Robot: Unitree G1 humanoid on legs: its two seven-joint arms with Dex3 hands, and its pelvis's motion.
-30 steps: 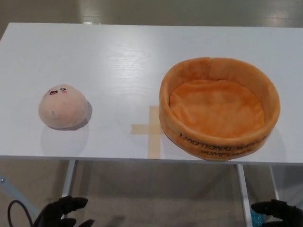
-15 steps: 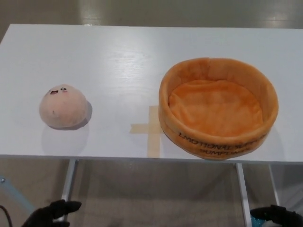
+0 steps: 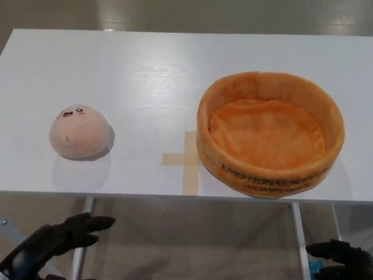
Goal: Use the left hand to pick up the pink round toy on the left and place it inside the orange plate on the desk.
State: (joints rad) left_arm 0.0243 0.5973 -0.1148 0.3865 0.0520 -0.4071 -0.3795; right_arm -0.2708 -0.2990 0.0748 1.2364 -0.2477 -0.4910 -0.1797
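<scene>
While the left hand (image 3: 58,242) is being held below the desk edge with fingers spread and empty, the pink round plush toy (image 3: 78,131) is sitting untouched at the desk's left. It is best approached from above and enclosed widely, then carried past the tape cross (image 3: 185,160) to the empty orange plush plate (image 3: 271,87); the right hand (image 3: 341,256) is barely showing, its fingers impossible to judge.

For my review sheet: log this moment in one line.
left hand open, below desk | pink toy untouched | orange plate empty

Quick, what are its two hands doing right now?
Left hand: open, holding nothing, below the table edge.
Right hand: only partly in view; cannot tell.
</scene>
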